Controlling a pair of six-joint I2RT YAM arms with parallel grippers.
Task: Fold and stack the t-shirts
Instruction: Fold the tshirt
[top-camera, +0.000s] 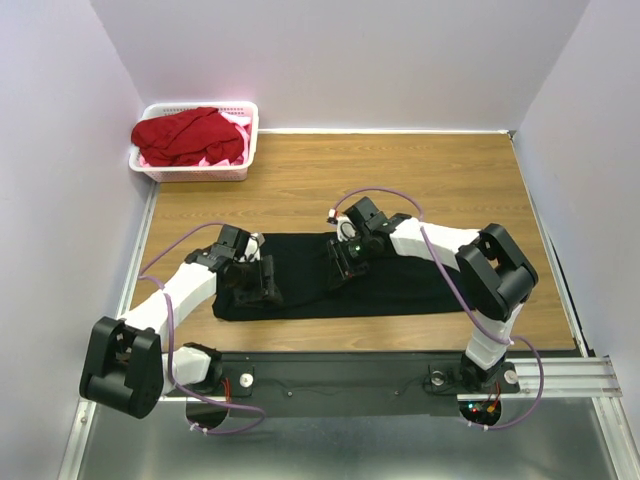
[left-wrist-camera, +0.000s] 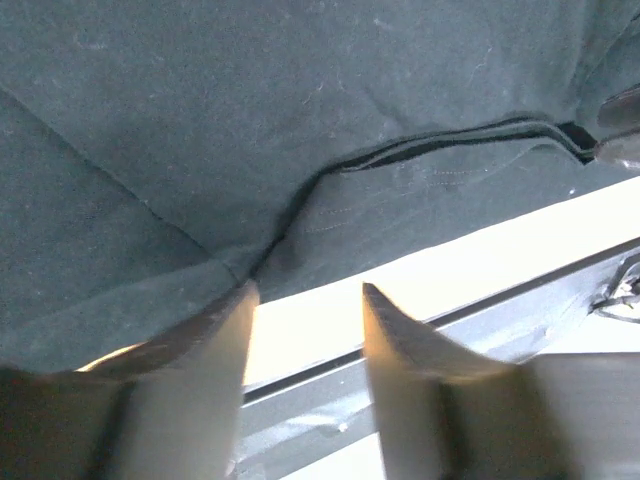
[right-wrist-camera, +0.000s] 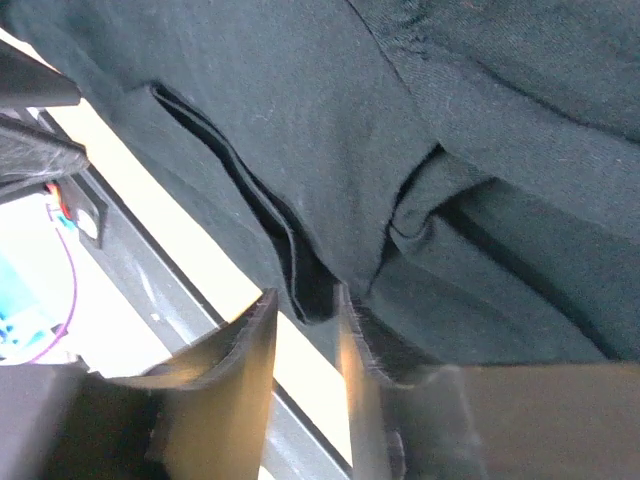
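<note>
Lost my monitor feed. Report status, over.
Left hand open, right hand slightly parted, both at black t-shirt. It lies folded flat on table. Red shirt in basket. Nothing blocking.

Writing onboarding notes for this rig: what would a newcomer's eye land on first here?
A large black soft-cloth t-shirt, folded into a long band, lies across the near half of the wooden table, with the left claw and right claw both low over it. At the far left corner, a white slotted plastic basket holds crumpled red cloth over pink cloth.
</note>
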